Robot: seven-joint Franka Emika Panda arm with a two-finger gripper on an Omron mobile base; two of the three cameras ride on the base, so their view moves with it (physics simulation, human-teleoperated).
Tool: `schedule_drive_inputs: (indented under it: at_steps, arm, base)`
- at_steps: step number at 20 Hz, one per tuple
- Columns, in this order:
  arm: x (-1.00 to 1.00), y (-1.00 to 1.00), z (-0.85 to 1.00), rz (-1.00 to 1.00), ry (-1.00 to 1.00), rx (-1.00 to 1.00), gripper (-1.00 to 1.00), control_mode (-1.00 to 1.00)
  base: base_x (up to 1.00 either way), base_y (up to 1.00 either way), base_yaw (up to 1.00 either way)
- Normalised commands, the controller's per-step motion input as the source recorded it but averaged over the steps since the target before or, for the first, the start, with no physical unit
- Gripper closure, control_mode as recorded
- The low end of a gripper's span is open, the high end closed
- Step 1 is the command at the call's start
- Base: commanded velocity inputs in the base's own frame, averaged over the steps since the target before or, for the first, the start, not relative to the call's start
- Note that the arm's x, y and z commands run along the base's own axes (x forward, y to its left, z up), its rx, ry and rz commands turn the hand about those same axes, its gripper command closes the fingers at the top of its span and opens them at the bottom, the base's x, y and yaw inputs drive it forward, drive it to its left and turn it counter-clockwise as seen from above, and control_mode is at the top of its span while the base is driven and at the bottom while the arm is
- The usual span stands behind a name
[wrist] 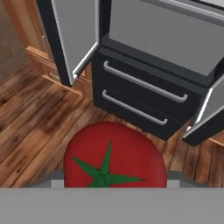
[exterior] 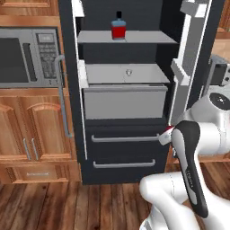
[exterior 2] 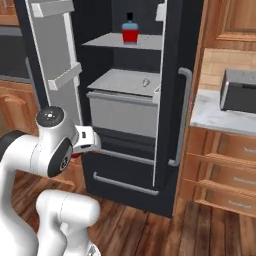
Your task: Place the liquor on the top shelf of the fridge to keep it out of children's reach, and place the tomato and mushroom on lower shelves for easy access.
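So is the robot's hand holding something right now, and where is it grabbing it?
Yes, the tomato. It sits right at the gripper in the hand view, green stem facing the camera, so the hold seems to be on its round sides. The fingers themselves can't be made out.

Liquor (exterior: 118, 26) upright — top shelf (exterior: 148, 37)
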Motion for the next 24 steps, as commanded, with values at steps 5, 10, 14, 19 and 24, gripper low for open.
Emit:
schedule_drive_inputs:
  at_steps: [5,10,14,19,24]
  arm:
    - [0.0,0.0,0.0,0.0,0.0,0.0,1.0,1.0]
    - [0.0,0.0,0.0,0.0,0.0,0.0,1.0,1.0]
    - [0.0,0.0,0.0,0.0,0.0,0.0,1.0,1.0]
    - [0.0,0.0,0.0,0.0,0.0,0.0,1.0,1.0]
    - [0.0,0.0,0.0,0.0,0.0,0.0,1.0,1.0]
  base:
    - [0.37,0.69,-0.39]
    - [0.52,0.37,-0.28]
    - [0.69,0.01,-0.17]
    - [0.75,-0.01,-0.09]
    - [0.76,0.09,-0.02]
